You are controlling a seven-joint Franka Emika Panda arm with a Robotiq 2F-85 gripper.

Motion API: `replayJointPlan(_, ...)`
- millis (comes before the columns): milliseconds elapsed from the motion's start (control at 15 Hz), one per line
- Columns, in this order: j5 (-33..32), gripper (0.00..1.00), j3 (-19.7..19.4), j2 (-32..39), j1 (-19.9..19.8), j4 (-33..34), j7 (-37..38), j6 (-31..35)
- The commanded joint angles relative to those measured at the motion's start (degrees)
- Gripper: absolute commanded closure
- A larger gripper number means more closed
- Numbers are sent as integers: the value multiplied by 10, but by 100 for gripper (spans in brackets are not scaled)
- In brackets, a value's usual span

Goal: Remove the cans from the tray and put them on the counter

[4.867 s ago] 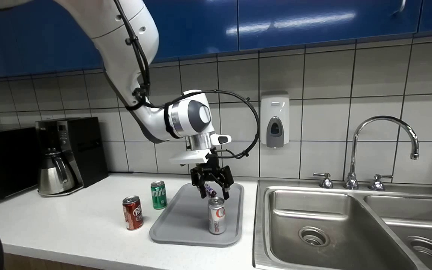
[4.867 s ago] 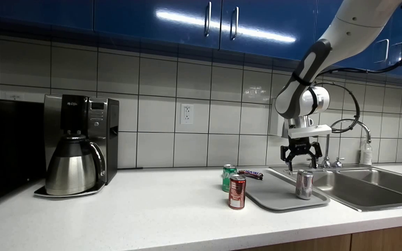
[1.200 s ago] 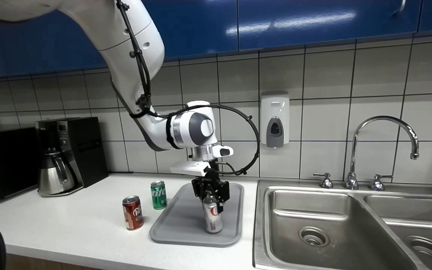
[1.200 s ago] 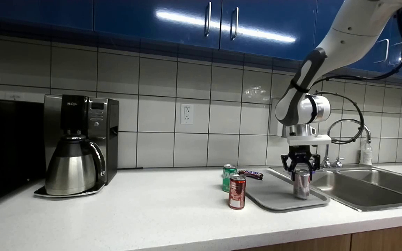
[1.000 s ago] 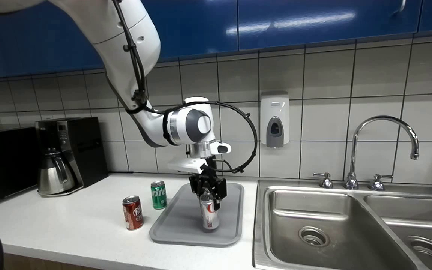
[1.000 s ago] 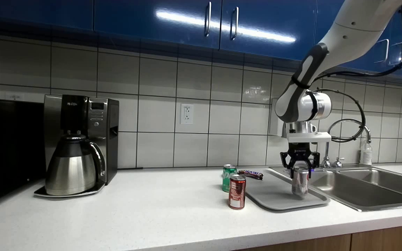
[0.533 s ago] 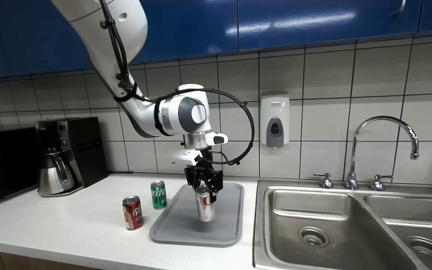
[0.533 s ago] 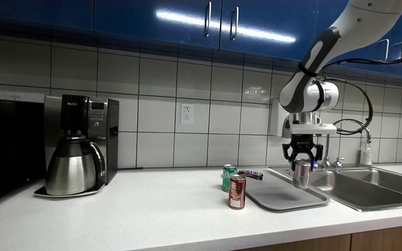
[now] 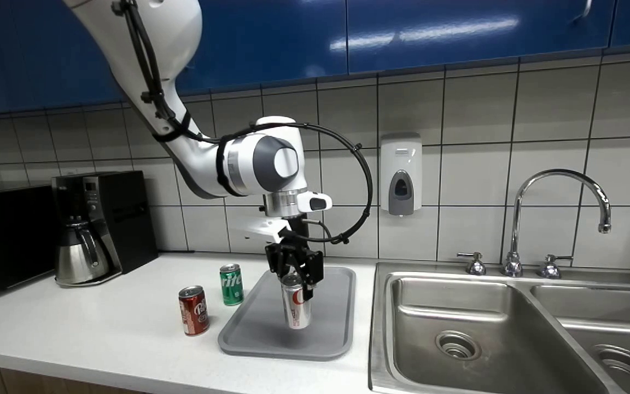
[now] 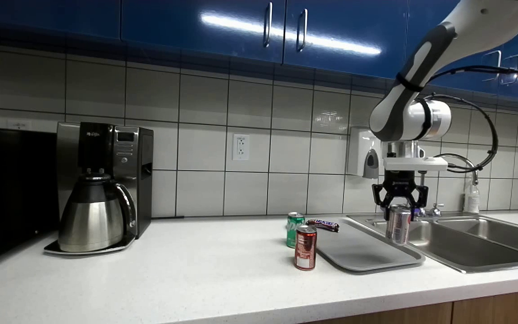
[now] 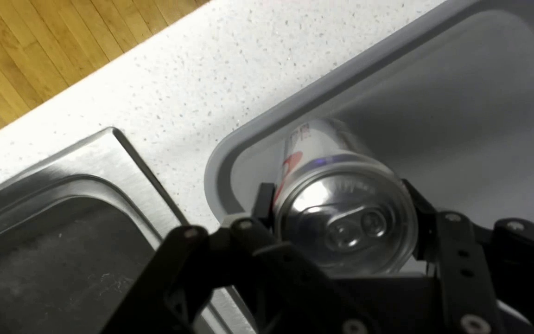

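My gripper [image 9: 296, 285] is shut on a silver can with a red mark [image 9: 297, 311], its fingers on both sides just under the lid. The can hangs slightly tilted a little above the grey tray [image 9: 249, 342]. From above, the wrist view shows the can's lid [image 11: 346, 232] between both fingers, near a tray corner. Left of the tray, a red can [image 10: 305, 248] and a green can [image 10: 294, 227] stand upright on the white counter [image 9: 118, 334], in both exterior views. A wrapped candy bar [image 10: 323, 225] lies at the tray's far end.
A steel double sink [image 9: 457, 306] with a faucet [image 9: 558, 174] adjoins the tray's right side. The coffee maker [image 10: 106, 189] stands at the left by the tiled wall. Blue cabinets [image 9: 457, 33] hang overhead. A soap dispenser [image 9: 401, 174] is on the wall.
The gripper came down over the silver can, shut on it and lifted it off the tray. In the last half second, gripper and can shifted a little sideways. The red and green cans stayed put.
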Motion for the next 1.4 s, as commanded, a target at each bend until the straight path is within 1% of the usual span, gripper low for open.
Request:
replayJointPlan(0,-6,61,-1,-41,-17,-34,-14,-11)
replayJointPlan(800,-37,61,-11,-82,-43,-90,-11,-18)
replayJointPlan(1333,-52,61,-15,-83,-59,-111,-9,-19)
